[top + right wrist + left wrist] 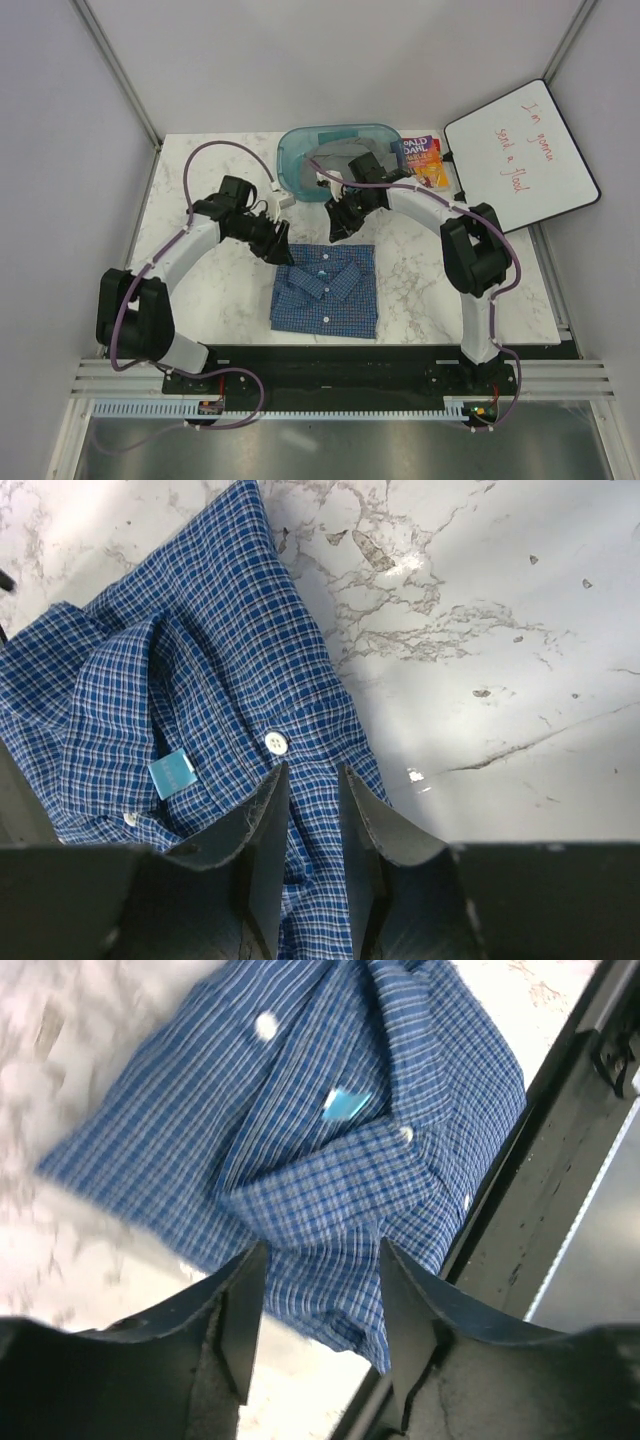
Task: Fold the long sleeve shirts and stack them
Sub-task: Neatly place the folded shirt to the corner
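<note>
One white marbled surface (230,300) carries everything, and two black-and-white arms reach over it from its near edge.

The left arm bends out to the left at the elbow and then angles inward. Its hand (281,250) hangs just off the far left corner of the one blue fine-checked long sleeve shirt (325,290). In the left wrist view this hand (320,1250) has its two dark fingers well apart with nothing between them; the cloth lies beneath.

The shirt lies folded into a rough square in the middle of the surface, close to the near edge. Its collar is at the far side and its buttoned front faces up. A small light blue label (172,773) shows inside the collar.

Behind the shirt, at the far edge, stands one teal plastic bin (290,165) with grey cloth in it.

The right arm rises from its base, folds over and reaches left, so that its hand (338,232) hovers over the shirt's far edge. Its fingers (268,810) stand a narrow gap apart, clamping nothing.

To the right of the bin lies one colourful paperback book (420,160). Beyond it, one white board (520,160) bears red handwriting.
</note>
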You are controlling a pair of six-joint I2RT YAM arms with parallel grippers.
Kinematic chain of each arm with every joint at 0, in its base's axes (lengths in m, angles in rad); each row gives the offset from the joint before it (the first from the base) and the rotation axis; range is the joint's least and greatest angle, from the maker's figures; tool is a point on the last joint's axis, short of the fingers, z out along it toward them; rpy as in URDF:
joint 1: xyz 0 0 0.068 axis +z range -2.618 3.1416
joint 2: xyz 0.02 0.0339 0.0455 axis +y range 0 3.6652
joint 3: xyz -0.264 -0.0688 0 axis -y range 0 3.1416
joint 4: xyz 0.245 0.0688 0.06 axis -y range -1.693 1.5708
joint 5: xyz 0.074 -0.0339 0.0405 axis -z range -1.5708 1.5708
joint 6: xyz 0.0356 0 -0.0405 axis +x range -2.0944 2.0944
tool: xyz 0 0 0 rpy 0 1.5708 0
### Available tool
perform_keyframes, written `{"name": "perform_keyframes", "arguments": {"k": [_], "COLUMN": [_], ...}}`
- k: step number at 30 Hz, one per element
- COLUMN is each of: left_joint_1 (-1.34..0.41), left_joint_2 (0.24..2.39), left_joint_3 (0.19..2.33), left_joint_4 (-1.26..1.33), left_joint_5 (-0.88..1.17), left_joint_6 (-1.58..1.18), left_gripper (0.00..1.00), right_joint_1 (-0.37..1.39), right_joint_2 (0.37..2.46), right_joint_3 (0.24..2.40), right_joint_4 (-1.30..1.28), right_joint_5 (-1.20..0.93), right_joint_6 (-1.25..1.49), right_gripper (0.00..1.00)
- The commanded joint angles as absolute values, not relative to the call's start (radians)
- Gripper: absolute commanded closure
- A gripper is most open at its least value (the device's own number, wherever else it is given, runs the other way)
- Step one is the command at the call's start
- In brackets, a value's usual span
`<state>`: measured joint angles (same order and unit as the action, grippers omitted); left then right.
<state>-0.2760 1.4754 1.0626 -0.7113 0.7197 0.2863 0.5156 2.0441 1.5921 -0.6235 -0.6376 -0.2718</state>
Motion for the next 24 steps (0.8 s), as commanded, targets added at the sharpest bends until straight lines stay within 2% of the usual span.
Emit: {"name": "perform_keyframes", "arguments": {"k": [1, 5, 6, 9, 14, 18, 20, 23, 24], "left_joint_1": [-0.317, -0.324, -0.328, -0.331, -0.331, -0.331, -0.333, -0.334, -0.333], "left_joint_2": [1.558, 1.646, 1.660, 1.703, 1.749, 1.749, 1.749, 1.738, 1.732], "left_joint_3": [1.101, 1.109, 1.108, 1.103, 1.085, 1.080, 1.084, 1.098, 1.109], "left_joint_4": [-0.647, -0.627, -0.623, -0.612, -0.606, -0.606, -0.606, -0.606, -0.606], "left_joint_5": [0.758, 0.709, 0.694, 0.696, 0.735, 0.764, 0.776, 0.804, 0.811], "left_joint_6": [0.430, 0.429, 0.440, 0.471, 0.502, 0.496, 0.491, 0.488, 0.486], "left_gripper": [0.42, 0.36, 0.32, 0.29, 0.33, 0.51, 0.56, 0.71, 0.80], "right_joint_1": [0.525, 0.525, 0.525, 0.526, 0.526, 0.526, 0.523, 0.526, 0.525], "right_joint_2": [2.075, 2.105, 2.117, 2.138, 2.151, 2.181, 2.192, 2.204, 2.210], "right_joint_3": [1.611, 1.612, 1.612, 1.605, 1.586, 1.585, 1.583, 1.580, 1.580], "right_joint_4": [-0.551, -0.534, -0.534, -0.529, -0.511, -0.509, -0.511, -0.508, -0.509], "right_joint_5": [-0.678, -0.673, -0.686, -0.710, -0.764, -0.761, -0.771, -0.794, -0.798], "right_joint_6": [-0.187, -0.164, -0.163, -0.147, -0.129, -0.132, -0.144, -0.152, -0.153], "right_gripper": [0.66, 0.66, 0.66, 0.66, 0.62, 0.62, 0.62, 0.66, 0.67]}}
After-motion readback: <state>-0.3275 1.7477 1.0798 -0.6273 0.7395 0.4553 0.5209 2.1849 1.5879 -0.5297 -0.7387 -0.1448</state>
